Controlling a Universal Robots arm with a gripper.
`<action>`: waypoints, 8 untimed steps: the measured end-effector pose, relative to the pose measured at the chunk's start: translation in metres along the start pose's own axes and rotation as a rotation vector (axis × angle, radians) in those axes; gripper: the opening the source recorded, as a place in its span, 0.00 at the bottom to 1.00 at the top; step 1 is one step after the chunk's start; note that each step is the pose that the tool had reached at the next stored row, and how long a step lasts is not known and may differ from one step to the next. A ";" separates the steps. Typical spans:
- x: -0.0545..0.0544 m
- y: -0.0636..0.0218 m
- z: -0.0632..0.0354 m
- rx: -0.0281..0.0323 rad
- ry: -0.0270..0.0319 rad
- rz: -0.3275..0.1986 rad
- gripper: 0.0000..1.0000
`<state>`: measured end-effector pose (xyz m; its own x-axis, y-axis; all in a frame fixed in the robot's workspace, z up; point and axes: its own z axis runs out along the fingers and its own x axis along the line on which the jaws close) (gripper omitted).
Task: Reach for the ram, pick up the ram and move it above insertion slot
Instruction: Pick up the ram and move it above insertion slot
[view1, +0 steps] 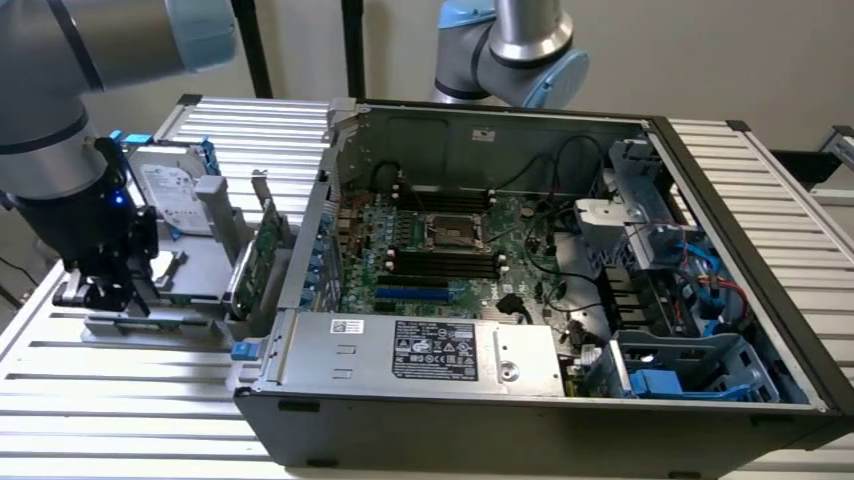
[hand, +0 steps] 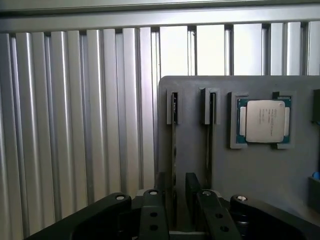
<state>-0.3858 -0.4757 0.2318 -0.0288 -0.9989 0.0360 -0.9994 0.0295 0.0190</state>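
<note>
Dark fingers (hand: 193, 186) of my hand (hand: 176, 184) are sitting spread, one on each side of the ram (hand: 174, 140) (a gap is showing beside it, so nothing is gripped). That ram is standing on edge in a slot of the gray holder (hand: 250, 175), beside a second stick (hand: 210, 145) and a processor (hand: 263, 120). This holder is resting on the slatted bench (hand: 75, 125), near the open computer case (view1: 534, 400).

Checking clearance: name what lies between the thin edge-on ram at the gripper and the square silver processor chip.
In the wrist view, a second thin dark stick stands edge-on in the flat grey holder between the ram and the processor chip.
</note>
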 end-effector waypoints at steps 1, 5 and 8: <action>0.000 0.0000 0.0018 0.0000 0.0001 -0.002 0.31; 0.000 -0.0001 0.0090 0.0002 0.0004 -0.012 0.31; 0.000 -0.0003 0.0145 0.0007 0.0004 -0.021 0.31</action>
<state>-0.3858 -0.4763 0.2173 -0.0074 -0.9993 0.0360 -0.9998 0.0081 0.0190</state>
